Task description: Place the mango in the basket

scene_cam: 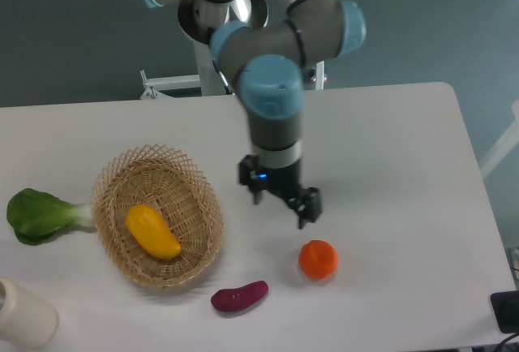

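The yellow mango (pixel 152 232) lies inside the tan wicker basket (pixel 204 192) at the left of the table, touched by nothing. My gripper (pixel 281 199) hangs over the bare table to the right of the basket, just above the round orange fruit. Its dark fingers (pixel 309 204) stand apart and hold nothing, so it is open.
A round orange fruit (pixel 318 259) sits just below the gripper. A small purple vegetable (pixel 239 295) lies in front of the basket. A green leafy vegetable (pixel 39 215) rests left of the basket, and a white cylinder (pixel 23 313) stands at the front left corner.
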`<state>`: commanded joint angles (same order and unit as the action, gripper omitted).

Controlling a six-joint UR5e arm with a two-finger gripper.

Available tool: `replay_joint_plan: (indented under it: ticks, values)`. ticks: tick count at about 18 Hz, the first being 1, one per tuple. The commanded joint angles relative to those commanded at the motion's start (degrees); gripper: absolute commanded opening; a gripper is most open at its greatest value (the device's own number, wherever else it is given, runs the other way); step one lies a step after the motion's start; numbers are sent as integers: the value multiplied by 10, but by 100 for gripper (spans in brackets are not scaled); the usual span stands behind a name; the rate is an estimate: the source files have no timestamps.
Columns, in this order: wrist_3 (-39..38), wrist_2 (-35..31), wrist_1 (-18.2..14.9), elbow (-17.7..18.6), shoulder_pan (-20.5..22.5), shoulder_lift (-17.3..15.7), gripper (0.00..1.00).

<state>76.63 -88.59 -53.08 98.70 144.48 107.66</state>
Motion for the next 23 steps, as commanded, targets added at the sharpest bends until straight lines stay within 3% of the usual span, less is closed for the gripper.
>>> replay_joint_plan:
  ticks: [6,11,23]
  values:
    - [68,-1,-21,-7,39,-1,100]
    - [81,-6,-24,-7,59,0,100]
    - [111,-12,-19,-3,68,3,100]
